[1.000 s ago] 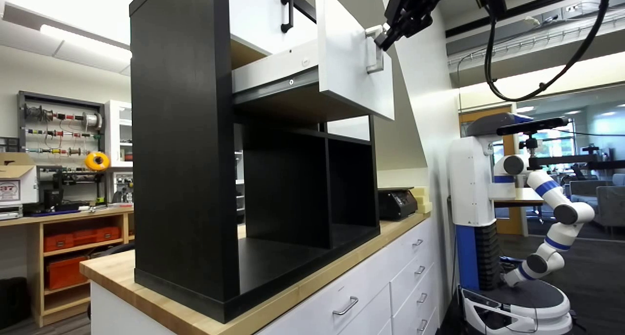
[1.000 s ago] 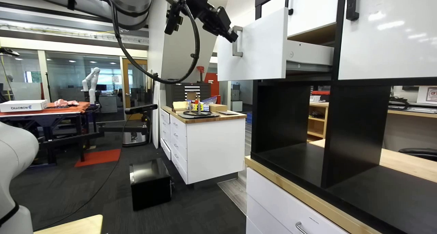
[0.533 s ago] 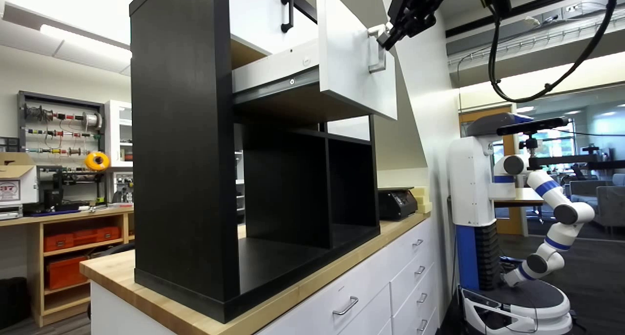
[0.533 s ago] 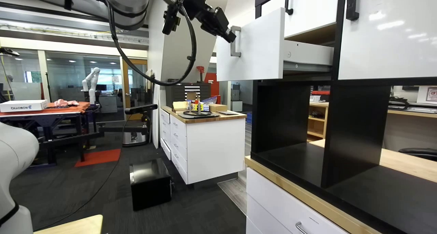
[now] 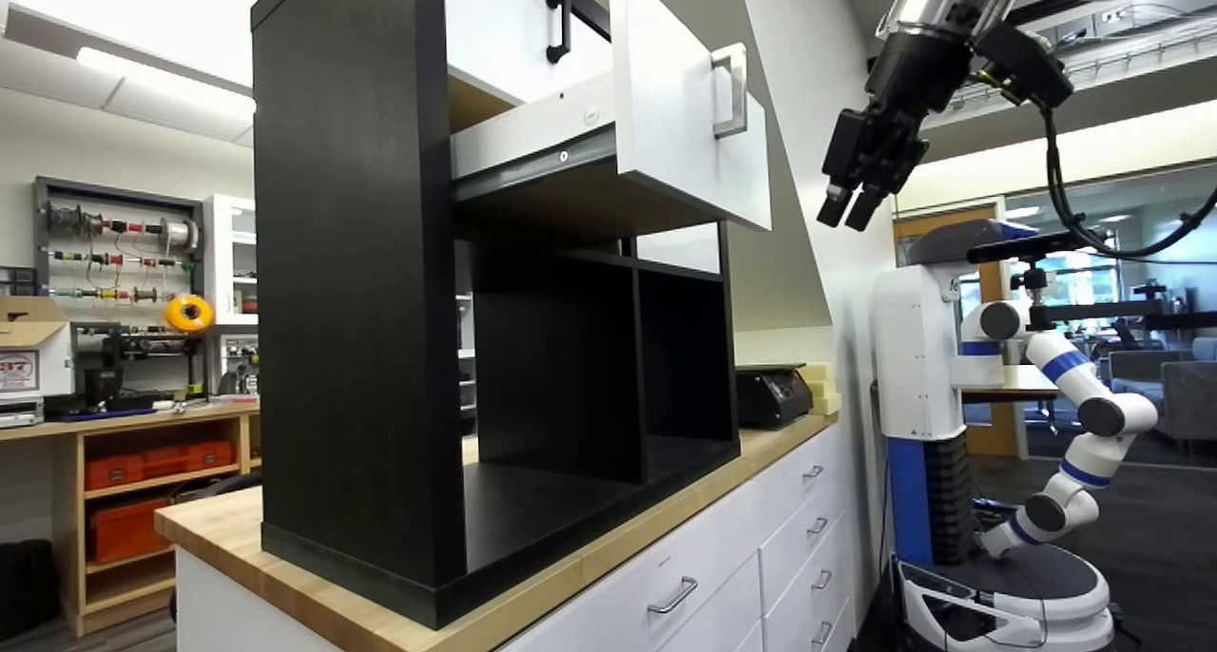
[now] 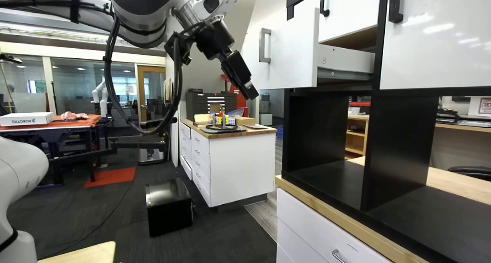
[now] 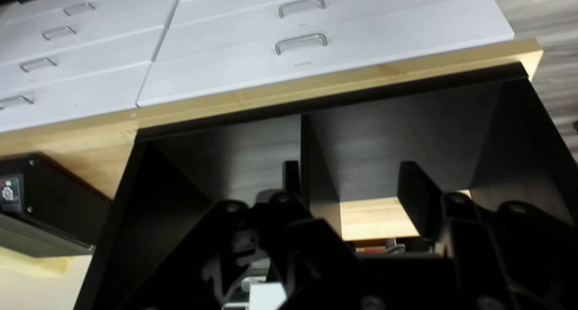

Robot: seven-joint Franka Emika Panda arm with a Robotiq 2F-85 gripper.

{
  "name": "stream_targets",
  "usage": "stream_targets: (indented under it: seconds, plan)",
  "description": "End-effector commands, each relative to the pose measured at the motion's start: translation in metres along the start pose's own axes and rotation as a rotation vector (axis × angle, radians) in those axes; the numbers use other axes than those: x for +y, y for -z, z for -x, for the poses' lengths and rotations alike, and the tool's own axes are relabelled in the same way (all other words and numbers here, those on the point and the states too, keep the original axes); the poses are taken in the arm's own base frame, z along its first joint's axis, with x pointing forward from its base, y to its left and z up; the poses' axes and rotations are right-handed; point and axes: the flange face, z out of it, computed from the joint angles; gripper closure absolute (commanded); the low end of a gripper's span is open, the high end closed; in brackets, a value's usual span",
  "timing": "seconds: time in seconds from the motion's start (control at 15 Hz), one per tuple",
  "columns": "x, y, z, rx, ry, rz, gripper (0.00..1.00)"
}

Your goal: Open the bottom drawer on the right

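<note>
**Glossy white flat-front drawer (image 5: 680, 110) looks done to me**

It juts from the boxy black shelf unit (image 5: 342, 281). Black two-finger gripper (image 5: 848, 209) hangs out front of that, fingers (image 7: 416, 199) well parted, empty, probably because the pulling's finished.

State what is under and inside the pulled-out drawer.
Under the white drawer is an open compartment of the black shelving unit. What the drawer holds, if anything, is hidden by its front panel and side walls.

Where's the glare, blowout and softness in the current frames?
In an exterior view, light streaks glare off the white door; in an exterior view, the ceiling blows out upper left; in the wrist view, the tool looks dark and soft.
</note>
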Motion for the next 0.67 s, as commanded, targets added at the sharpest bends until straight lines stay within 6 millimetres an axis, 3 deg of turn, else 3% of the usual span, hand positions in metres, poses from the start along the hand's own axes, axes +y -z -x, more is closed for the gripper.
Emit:
stream_targets:
  seconds: [0.0, 0.13, 0.6]
  plan:
    - [0.011, 0.002, 0.004, -0.095, 0.002, 0.022, 0.09]
    - [0.009, 0.005, -0.001, -0.129, 0.03, 0.009, 0.01]
    - [-0.006, 0.022, -0.013, -0.362, 0.153, -0.172, 0.0]
